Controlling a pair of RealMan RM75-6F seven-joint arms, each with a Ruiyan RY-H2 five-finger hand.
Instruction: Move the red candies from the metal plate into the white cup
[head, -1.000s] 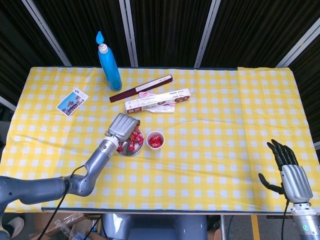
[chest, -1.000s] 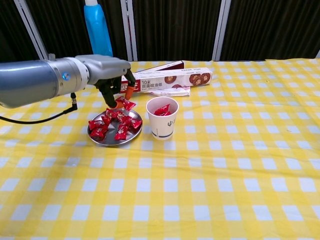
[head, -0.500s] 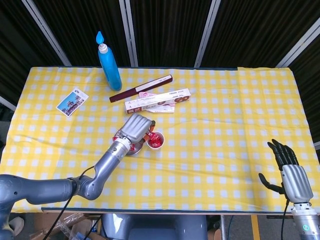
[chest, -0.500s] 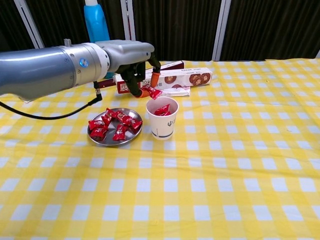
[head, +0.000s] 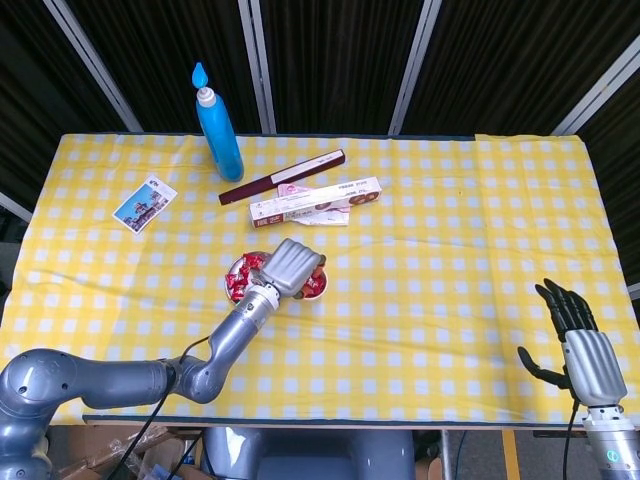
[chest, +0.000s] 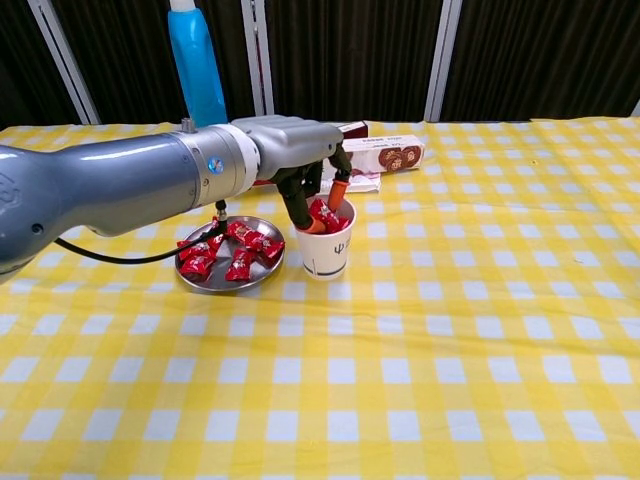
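Observation:
The metal plate (chest: 205, 279) holds several red candies (chest: 234, 250) left of the white cup (chest: 328, 254). My left hand (chest: 297, 155) reaches over the cup's mouth and pinches a red candy (chest: 324, 213) just inside the rim, above other candies in the cup. In the head view the left hand (head: 294, 265) covers most of the cup (head: 316, 289) and the right part of the plate (head: 234, 284). My right hand (head: 581, 341) hangs off the table's front right corner, fingers spread, holding nothing.
A blue bottle (head: 218, 125) stands at the back. Behind the cup lie a slim dark red box (head: 283, 177) and a long white box (head: 315, 200). A picture card (head: 145, 203) lies at the left.
My left hand lifted a red candy off the plate and carried it right, down to the cup's mouth. The right hand has not moved.

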